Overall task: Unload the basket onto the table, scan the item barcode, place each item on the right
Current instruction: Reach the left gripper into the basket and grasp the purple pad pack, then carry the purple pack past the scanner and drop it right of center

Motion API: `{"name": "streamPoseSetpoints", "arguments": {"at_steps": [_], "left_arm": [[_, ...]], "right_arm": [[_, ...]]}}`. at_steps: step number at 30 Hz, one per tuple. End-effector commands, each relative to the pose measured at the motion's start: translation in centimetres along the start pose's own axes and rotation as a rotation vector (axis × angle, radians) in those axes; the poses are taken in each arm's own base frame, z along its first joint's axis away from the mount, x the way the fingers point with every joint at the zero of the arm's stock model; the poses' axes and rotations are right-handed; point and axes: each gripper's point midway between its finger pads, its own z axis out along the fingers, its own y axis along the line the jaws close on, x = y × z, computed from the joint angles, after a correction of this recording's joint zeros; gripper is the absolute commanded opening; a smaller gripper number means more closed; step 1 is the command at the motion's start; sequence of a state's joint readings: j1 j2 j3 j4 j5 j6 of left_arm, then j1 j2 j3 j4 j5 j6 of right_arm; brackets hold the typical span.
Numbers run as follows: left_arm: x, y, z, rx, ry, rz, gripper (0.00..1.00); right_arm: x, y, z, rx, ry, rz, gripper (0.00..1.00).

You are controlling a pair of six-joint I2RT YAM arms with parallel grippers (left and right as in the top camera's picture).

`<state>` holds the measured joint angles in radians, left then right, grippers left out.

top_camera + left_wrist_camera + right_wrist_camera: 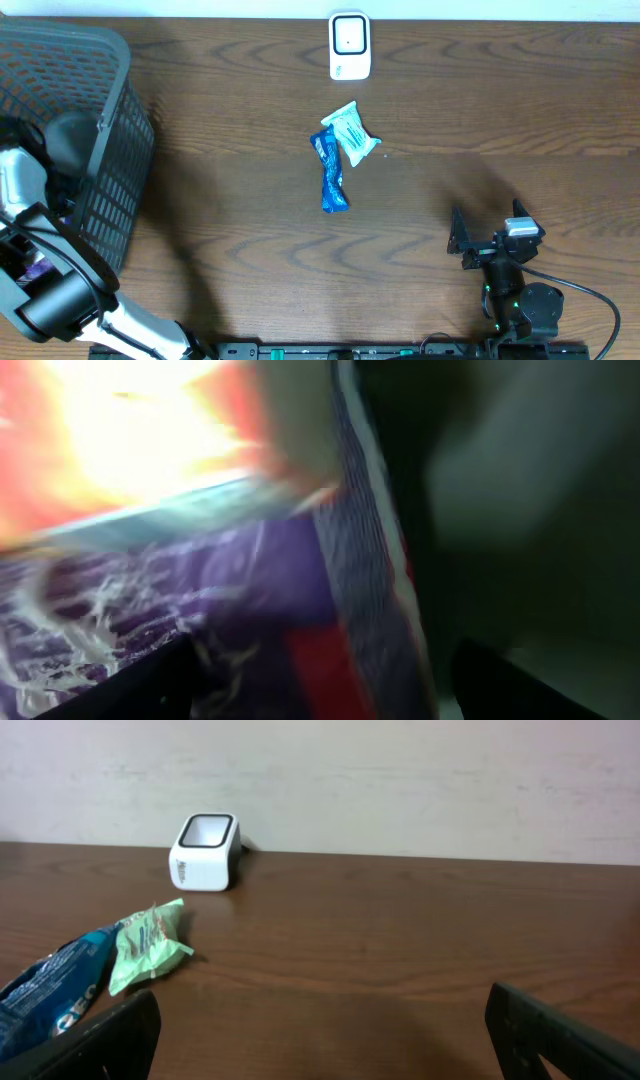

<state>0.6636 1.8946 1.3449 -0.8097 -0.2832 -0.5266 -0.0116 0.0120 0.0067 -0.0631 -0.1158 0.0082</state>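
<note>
In the left wrist view, a purple packet with a red and white striped edge (pixel 250 590) fills the blurred picture. My left gripper (pixel 330 685) straddles it, jaws wide; a dark gap shows beside the right finger (pixel 500 680). From overhead the left arm dips into the grey basket (pixel 110 120) and its fingers are hidden. The white barcode scanner (pixel 349 45) stands at the table's far edge. My right gripper (pixel 487 218) hovers open over bare wood at the near right, holding nothing (pixel 330 1030), facing the scanner (pixel 205 850).
A blue packet (pixel 331 172) and a green-white packet (pixel 351 133) lie mid-table, also seen as the blue packet (pixel 55 990) and green packet (pixel 147 945) left of my right gripper. A bright orange-red packet (pixel 130 430) lies behind the purple one in the basket.
</note>
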Motion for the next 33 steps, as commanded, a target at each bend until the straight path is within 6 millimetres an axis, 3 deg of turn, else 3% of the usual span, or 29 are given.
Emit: {"name": "streamPoseSetpoints", "arguments": {"at_steps": [1,2,3,5,8,13,18,19,24,26,29,31,33], "left_arm": [[1.9,1.5,1.9,-0.080,0.035,0.015,0.70],[2.1,1.5,1.9,-0.077,0.040,0.015,0.57],[2.3,1.1,1.9,-0.054,0.054,0.014,0.34],[2.3,0.5,1.5,-0.016,0.065,0.008,0.08],[2.1,-0.9,0.2,0.075,0.080,-0.004,0.07],[0.1,-3.1,-6.5,0.320,0.017,-0.043,0.07],[-1.8,-4.0,-16.1,0.622,-0.133,-0.063,0.07],[-2.1,-3.9,-19.2,0.714,-0.190,-0.068,0.07],[-2.5,-2.6,-28.4,0.958,-0.373,-0.090,0.07],[-1.7,-2.4,-32.8,1.089,-0.441,-0.069,0.07],[0.3,-3.1,-37.1,1.239,-0.474,0.005,0.07],[3.2,-4.4,-41.0,1.381,-0.488,0.123,0.07],[5.5,-5.3,-43.2,1.457,-0.485,0.202,0.07]], "right_arm": [[0.0,0.1,0.0,-0.007,-0.001,0.013,0.99],[0.0,0.1,0.0,-0.007,-0.001,0.013,0.99],[0.0,0.1,0.0,-0.007,-0.001,0.013,0.99],[0.0,0.1,0.0,-0.007,-0.001,0.013,0.99],[0.0,0.1,0.0,-0.007,-0.001,0.014,0.99],[0.0,0.1,0.0,-0.007,-0.001,0.013,0.99],[0.0,0.1,0.0,-0.007,-0.001,0.013,0.99],[0.0,0.1,0.0,-0.007,-0.001,0.013,0.99],[0.0,0.1,0.0,-0.007,-0.001,0.013,0.99],[0.0,0.1,0.0,-0.007,-0.001,0.013,0.99],[0.0,0.1,0.0,-0.007,-0.001,0.013,0.99],[0.0,0.1,0.0,-0.007,-0.001,0.013,0.99],[0.0,0.1,0.0,-0.007,-0.001,0.013,0.99]]}}
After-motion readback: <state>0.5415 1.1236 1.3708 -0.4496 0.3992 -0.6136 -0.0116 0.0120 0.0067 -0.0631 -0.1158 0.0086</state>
